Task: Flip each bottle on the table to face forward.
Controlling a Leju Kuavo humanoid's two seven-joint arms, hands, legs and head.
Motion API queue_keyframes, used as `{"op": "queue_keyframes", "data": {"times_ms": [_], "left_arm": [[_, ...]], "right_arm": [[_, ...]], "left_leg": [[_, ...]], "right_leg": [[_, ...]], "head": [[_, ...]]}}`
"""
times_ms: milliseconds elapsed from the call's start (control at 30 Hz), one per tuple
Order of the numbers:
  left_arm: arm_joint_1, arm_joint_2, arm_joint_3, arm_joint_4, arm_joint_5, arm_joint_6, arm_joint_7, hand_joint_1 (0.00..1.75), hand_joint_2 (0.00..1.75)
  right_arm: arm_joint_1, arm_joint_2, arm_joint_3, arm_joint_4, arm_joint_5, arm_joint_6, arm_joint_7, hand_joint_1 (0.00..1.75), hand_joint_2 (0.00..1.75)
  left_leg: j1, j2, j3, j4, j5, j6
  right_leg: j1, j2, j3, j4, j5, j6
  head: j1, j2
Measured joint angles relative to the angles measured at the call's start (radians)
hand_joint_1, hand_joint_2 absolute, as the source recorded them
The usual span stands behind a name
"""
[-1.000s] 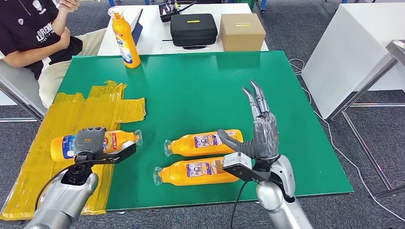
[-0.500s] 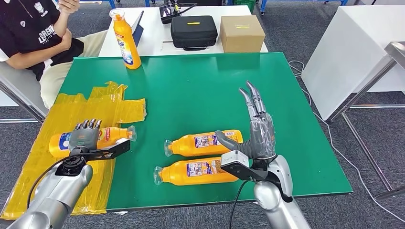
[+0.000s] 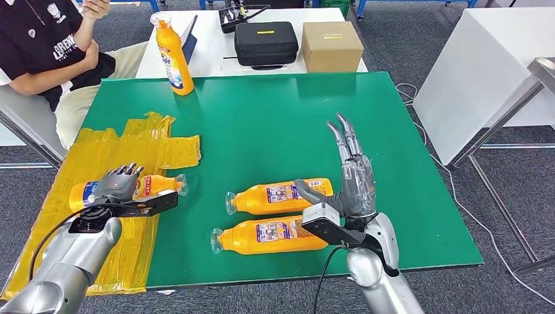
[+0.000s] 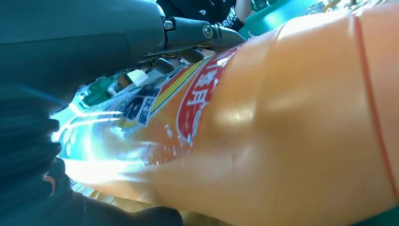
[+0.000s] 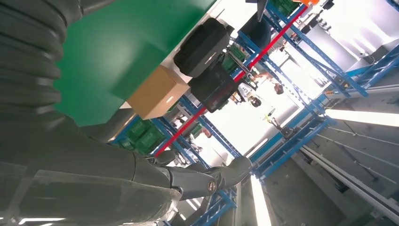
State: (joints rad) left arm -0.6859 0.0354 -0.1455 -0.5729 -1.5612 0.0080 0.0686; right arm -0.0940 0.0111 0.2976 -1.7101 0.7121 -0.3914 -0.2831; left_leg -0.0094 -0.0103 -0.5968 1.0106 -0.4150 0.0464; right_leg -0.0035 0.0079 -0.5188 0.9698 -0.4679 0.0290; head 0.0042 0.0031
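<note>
head view high, wrist views close

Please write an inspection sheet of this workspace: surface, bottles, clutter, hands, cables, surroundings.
Surface: green table, crumpled yellow sheet over its left part.
Job's things: three orange bottles lying down, left bottle, middle bottle, near bottle; upright bottle at the far edge.
Clutter: nothing seen.
Hands: left hand grips the left bottle; right hand open, fingers raised.
Cables: black cable below the right arm.
Surroundings: seated person; white table with black case and cardboard box.
</note>
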Motion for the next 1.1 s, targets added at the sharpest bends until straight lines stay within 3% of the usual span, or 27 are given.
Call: {"op": "queue_keyframes", "data": {"times_ms": [267, 633, 933, 1067, 1100], "left_arm": [[0.039, -0.014, 0.000, -0.094, -0.004, -0.023, 0.005, 0.00, 1.75], [0.133, -0.017, -0.079, -0.449, -0.004, -0.130, 0.019, 0.00, 1.75], [0.153, -0.017, -0.107, -0.554, -0.004, -0.136, 0.019, 0.00, 1.75], [0.161, -0.017, -0.127, -0.607, 0.004, -0.139, 0.007, 0.00, 0.00], [0.163, -0.018, -0.133, -0.624, 0.021, -0.137, -0.008, 0.00, 0.00]], "right_arm": [[0.014, 0.000, -0.012, 0.002, -0.001, 0.008, 0.000, 0.00, 1.75], [0.048, 0.010, -0.054, 0.002, 0.028, 0.039, 0.007, 0.00, 1.75], [0.053, 0.014, -0.063, 0.002, 0.045, 0.053, 0.013, 0.00, 1.75], [0.060, 0.021, -0.071, 0.000, 0.073, 0.074, 0.031, 0.00, 1.75], [0.062, 0.023, -0.074, -0.001, 0.084, 0.080, 0.038, 0.00, 1.75]], "left_leg": [[0.000, 0.000, 0.000, 0.000, 0.000, 0.000], [0.000, 0.000, -0.005, 0.000, 0.000, 0.000], [0.000, 0.000, -0.005, 0.000, 0.000, 0.000], [0.000, 0.000, -0.005, 0.000, 0.000, 0.000], [0.000, 0.000, -0.006, 0.000, 0.000, 0.000]], "right_leg": [[-0.001, 0.000, 0.000, 0.000, 0.000, 0.000], [-0.001, 0.000, -0.004, 0.000, 0.000, 0.000], [0.000, 0.000, -0.005, 0.000, 0.000, 0.000], [0.000, 0.000, -0.006, 0.000, 0.000, 0.000], [-0.001, 0.000, -0.006, 0.000, 0.000, 0.000]], "head": [[0.000, 0.000], [0.000, 0.000], [0.000, 0.000], [0.000, 0.000], [0.000, 0.000]]}}
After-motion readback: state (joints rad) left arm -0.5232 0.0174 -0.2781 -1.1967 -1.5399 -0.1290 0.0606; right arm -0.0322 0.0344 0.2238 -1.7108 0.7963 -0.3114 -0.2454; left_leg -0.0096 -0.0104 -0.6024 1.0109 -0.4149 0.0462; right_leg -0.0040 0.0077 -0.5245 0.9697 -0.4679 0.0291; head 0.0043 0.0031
